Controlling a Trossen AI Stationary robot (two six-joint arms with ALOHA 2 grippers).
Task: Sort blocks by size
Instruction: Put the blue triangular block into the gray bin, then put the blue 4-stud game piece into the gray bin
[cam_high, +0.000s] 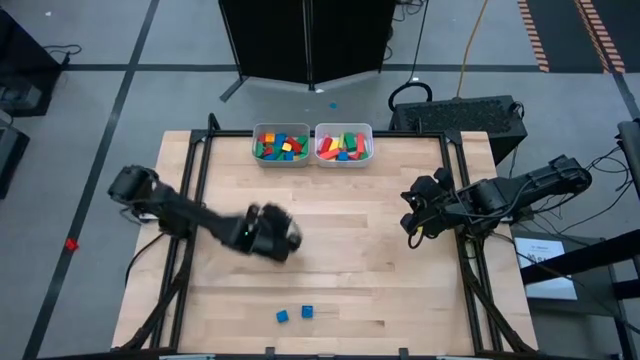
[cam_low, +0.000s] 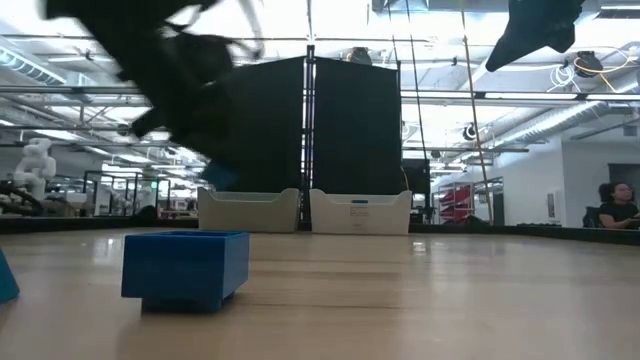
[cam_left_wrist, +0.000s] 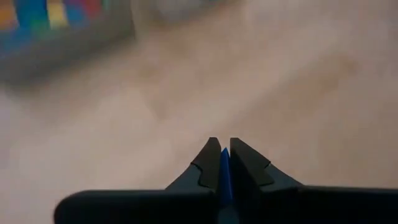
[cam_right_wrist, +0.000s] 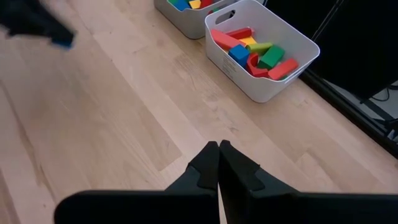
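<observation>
My left gripper (cam_high: 270, 232) is over the table's left middle, above the wood, shut on a small blue block (cam_left_wrist: 224, 171); the right wrist view shows this block (cam_right_wrist: 62, 41) at the gripper's tip. My right gripper (cam_high: 412, 225) is shut and empty above the table's right side (cam_right_wrist: 219, 146). Two small blue blocks (cam_high: 283, 316) (cam_high: 307, 312) lie flat on the table near its front edge; one (cam_low: 185, 268) shows large in the low view. Two pale bins stand at the far edge: the left bin (cam_high: 281, 145) and the right bin (cam_high: 344, 143), each with several coloured blocks. My left gripper pinches the blue block between its two fingers; only a thin blue strip (cam_left_wrist: 224, 163) shows in the gap between them. The block is lifted clear of the table. Which faces the fingers are on cannot be told.
Bare wood lies between the bins and the two blue blocks. Black frame rails (cam_high: 196, 180) run along the table's left and right sides. A person (cam_low: 615, 205) sits far off in the room behind the table.
</observation>
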